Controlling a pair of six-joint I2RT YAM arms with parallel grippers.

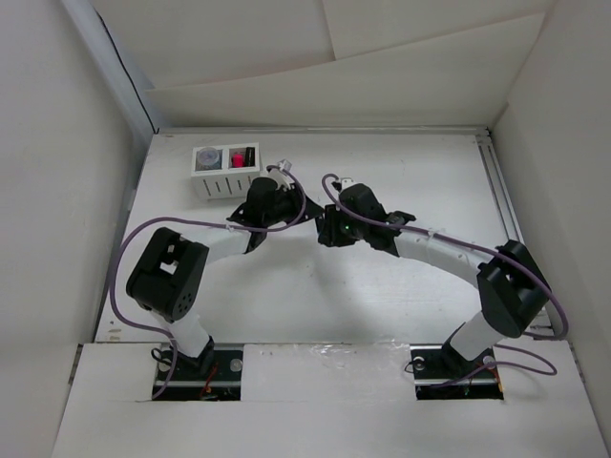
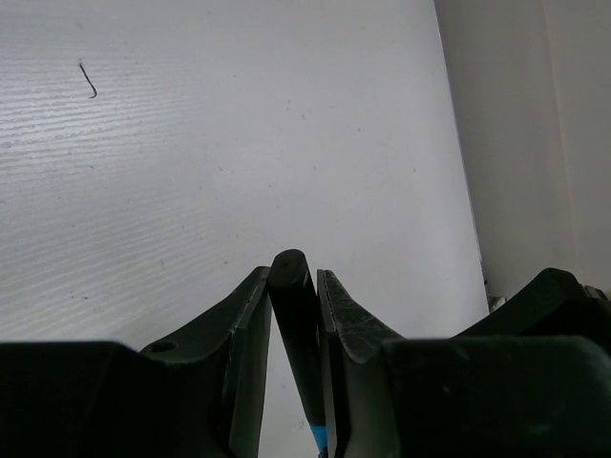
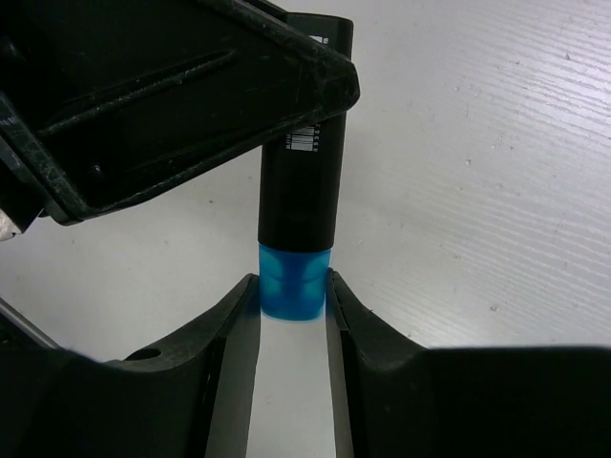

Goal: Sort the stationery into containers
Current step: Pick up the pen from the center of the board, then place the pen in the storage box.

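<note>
Highlighter (image 3: 298,229), light, stiff, probably slick, is clamped by both my tools (right gripper (image 3: 291,291) on the blue cap (image 3: 294,283), left gripper (image 2: 291,277) on the black barrel (image 3: 301,191), the surer hold).

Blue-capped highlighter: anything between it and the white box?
Nothing visible lies on the table between the highlighter and the box, which sits just beyond the left gripper gripping its black body. The right gripper is clamped on the blue cap, so it likely must release first.
</note>
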